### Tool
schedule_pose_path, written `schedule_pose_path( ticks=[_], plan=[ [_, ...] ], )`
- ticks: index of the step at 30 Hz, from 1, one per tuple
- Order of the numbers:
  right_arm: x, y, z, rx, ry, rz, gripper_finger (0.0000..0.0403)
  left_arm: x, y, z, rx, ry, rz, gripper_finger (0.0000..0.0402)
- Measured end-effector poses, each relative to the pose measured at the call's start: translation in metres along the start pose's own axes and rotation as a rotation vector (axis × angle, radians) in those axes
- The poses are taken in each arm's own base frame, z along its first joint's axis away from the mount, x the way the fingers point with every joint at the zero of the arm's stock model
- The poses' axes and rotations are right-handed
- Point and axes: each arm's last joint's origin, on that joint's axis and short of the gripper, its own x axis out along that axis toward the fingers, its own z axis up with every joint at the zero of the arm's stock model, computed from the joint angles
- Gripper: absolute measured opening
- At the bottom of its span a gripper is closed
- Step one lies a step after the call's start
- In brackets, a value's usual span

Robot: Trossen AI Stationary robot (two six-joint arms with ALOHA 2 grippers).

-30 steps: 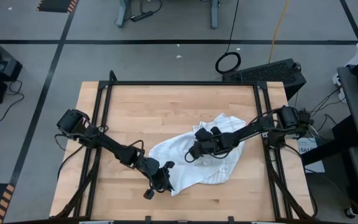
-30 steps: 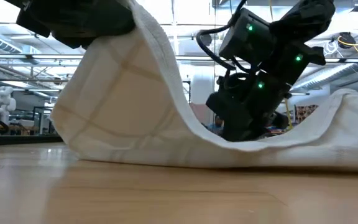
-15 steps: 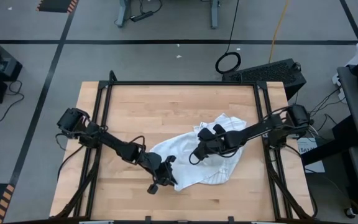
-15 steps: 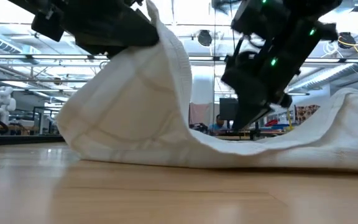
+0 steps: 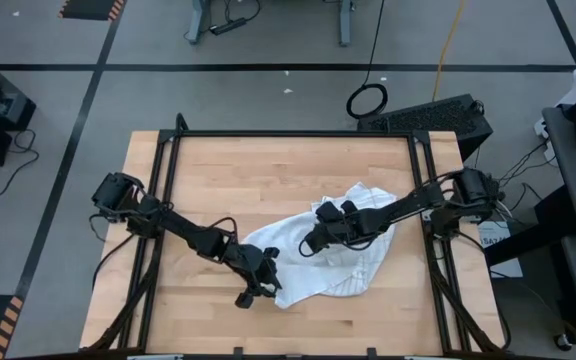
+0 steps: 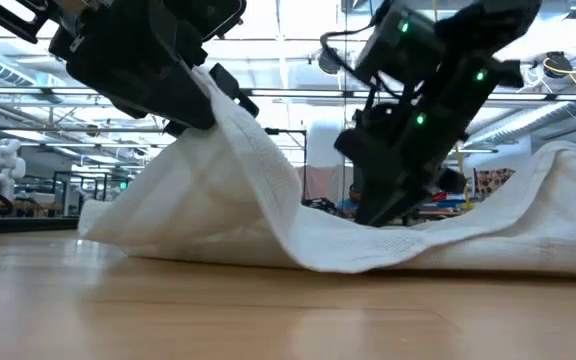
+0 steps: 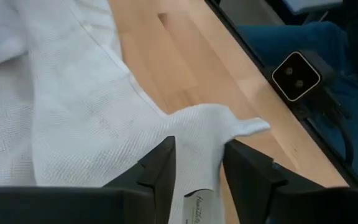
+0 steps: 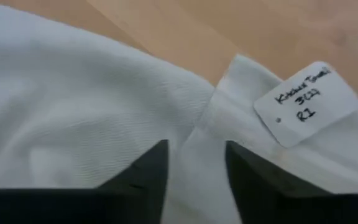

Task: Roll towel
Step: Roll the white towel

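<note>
Towel (image 5: pixel 323 262) crumpled mid-table (image 5: pixel 268 170). My left gripper (image 7: pixel 197 171) opens around its near corner, lifted; right gripper (image 8: pixel 194 165) is open over a fold by the label tag (image 8: pixel 306 102). Risk: thin pinch slips, corner drops.

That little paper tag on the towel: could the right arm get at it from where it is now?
Probably yes. The tag lies uncovered on the towel just ahead of the right gripper, nothing between them.

Light wooden table (image 5: pixel 268 170), crumpled white towel (image 5: pixel 353 265) lying on it
</note>
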Motion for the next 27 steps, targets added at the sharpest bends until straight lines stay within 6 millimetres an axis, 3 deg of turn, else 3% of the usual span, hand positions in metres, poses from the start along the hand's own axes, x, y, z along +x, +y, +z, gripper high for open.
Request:
schedule_pose_path(
  ticks=[3,6,9,15,19,23,27],
  plan=[
    [0.008,-0.002,-0.001,0.003,0.007,-0.022,0.0199,0.000,0.000,-0.001,0.003,0.008,0.001,0.0152],
    [0.012,-0.004,-0.001,-0.006,0.007,-0.039,0.0209,0.000,0.000,-0.001,0.005,0.015,0.001,0.0159],
    [0.012,-0.005,-0.002,-0.022,0.008,-0.056,0.0174,0.000,0.001,-0.002,0.002,0.020,0.014,0.0160],
    [0.009,-0.004,-0.007,-0.112,0.014,-0.065,0.0019,-0.008,0.017,-0.003,-0.032,0.053,0.144,0.0160],
    [0.004,-0.002,-0.007,-0.166,0.022,-0.048,0.0014,-0.024,0.020,0.004,-0.066,0.053,0.167,0.0160],
    [-0.017,0.001,-0.003,-0.247,0.041,0.027,0.0004,-0.043,0.017,0.011,-0.111,0.060,0.196,0.0160],
    [-0.043,0.001,-0.001,-0.333,0.048,0.093,0.0010,-0.055,0.020,0.027,0.009,-0.067,0.429,0.0160]
  ],
)
